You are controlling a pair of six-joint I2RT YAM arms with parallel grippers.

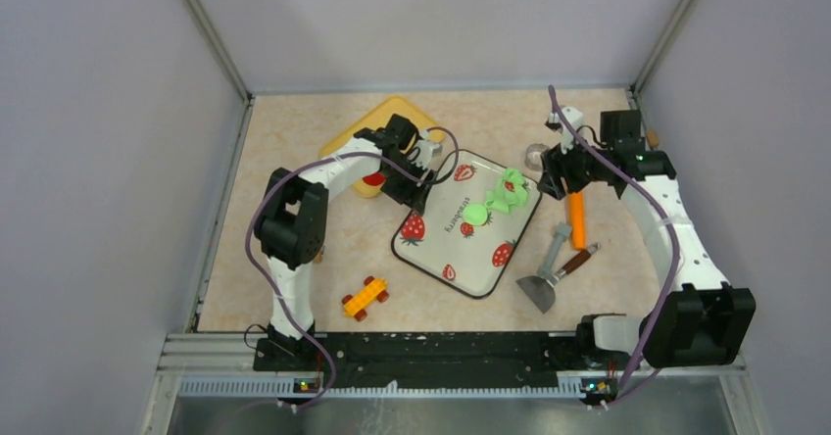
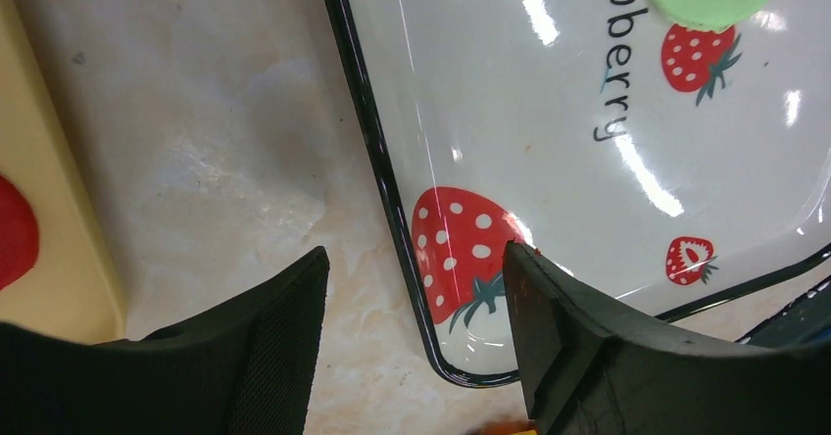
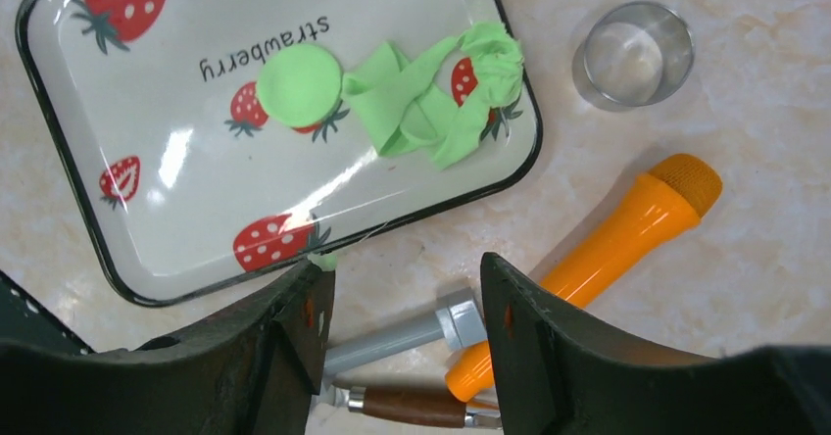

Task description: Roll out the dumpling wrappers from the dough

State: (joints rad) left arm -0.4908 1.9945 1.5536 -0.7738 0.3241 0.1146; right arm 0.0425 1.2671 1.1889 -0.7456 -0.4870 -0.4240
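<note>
- The left gripper [image 2: 416, 259] hovers over the near-left corner of a white rectangular strawberry-print tray with a black rim [image 2: 588, 210]. Its jaws stand well apart, with nothing between them.
- The right gripper [image 3: 404, 270] hangs above the table just off the tray's right edge. Its jaws are also parted and it holds nothing.
- The dough [image 3: 421, 112] is a ragged bright green scrap of folded strips, lying in the tray's far-right corner.
- One dumpling wrapper [image 3: 299, 84], a thin flat green round piece, lies on the tray just beside the scrap, touching it or nearly so.
- An orange toy microphone rests on the table right of the tray, below the right gripper.
- A short shiny metal ring cutter [image 3: 633, 55] stands near the tray's far-right corner, on the table.
- A grey hammer-like tool [image 1: 544, 278] and a wooden-handled scraper [image 3: 412, 406] lie close together near the microphone's near end.
- A yellow board [image 1: 392, 121] sits left of the tray – a small red disc [image 1: 372, 179] lies on it.
- An orange, red and yellow toy block car [image 1: 365, 298] sits on the table near the tray's near-left side.
</note>
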